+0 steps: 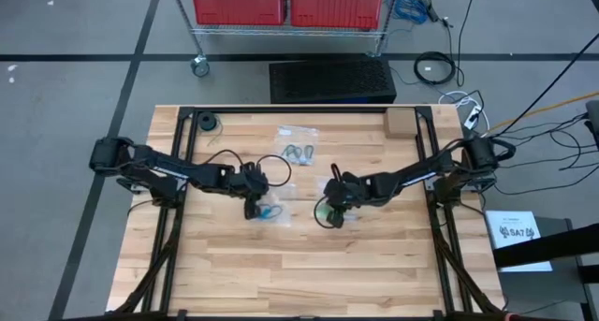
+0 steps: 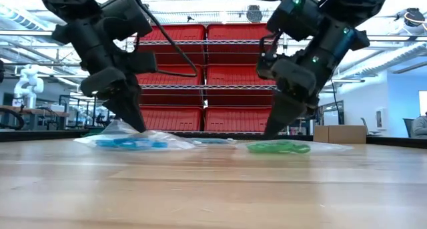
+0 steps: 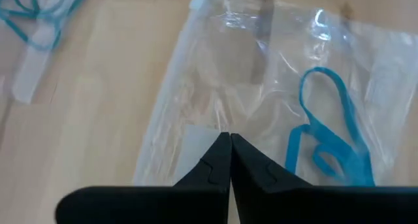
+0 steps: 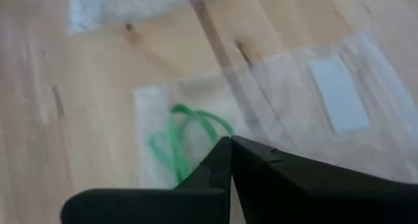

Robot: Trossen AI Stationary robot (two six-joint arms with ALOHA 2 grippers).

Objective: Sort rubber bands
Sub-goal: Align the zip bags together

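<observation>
Left hand (image 3: pixel 230 140): fingers closed tip to tip, set down on the clear plastic bag (image 3: pixel 215 87) that holds blue rubber bands (image 3: pixel 330 129). The wrist view shows the tips meeting at the bag's film, apparently pinching a fold of it; whether any film is actually caught between them cannot be confirmed. No band is between the fingers; the blue bands lie inside the bag, just beside the tips. More blue bands (image 3: pixel 39 12) lie farther off on the bench (image 1: pixel 309 265).

Right hand (image 4: pixel 230 140): fingers fully closed, tips moving just above a second clear bag (image 4: pixel 294 93) containing green rubber bands (image 4: pixel 186 136). The green loops lie just beside the tips. It passes over the bag, holding neither the bag nor a band.

A third bag with dark bands (image 1: pixel 298 153) lies toward the far edge of the bench, apart from both hands.

Hazards:
- Slip of the film. The plastic is thin and slick; a lift with a shallow pinch is likely to let the bag drop.
- Spillage. If a bag is raised with its mouth low, the bands could slide out and mix.
- Snagging. A floppy loop near the tips could catch on a finger and be dragged out.
- Arm conflict. The two hands work near one another at mid-bench; crossing moves risk contact.
</observation>
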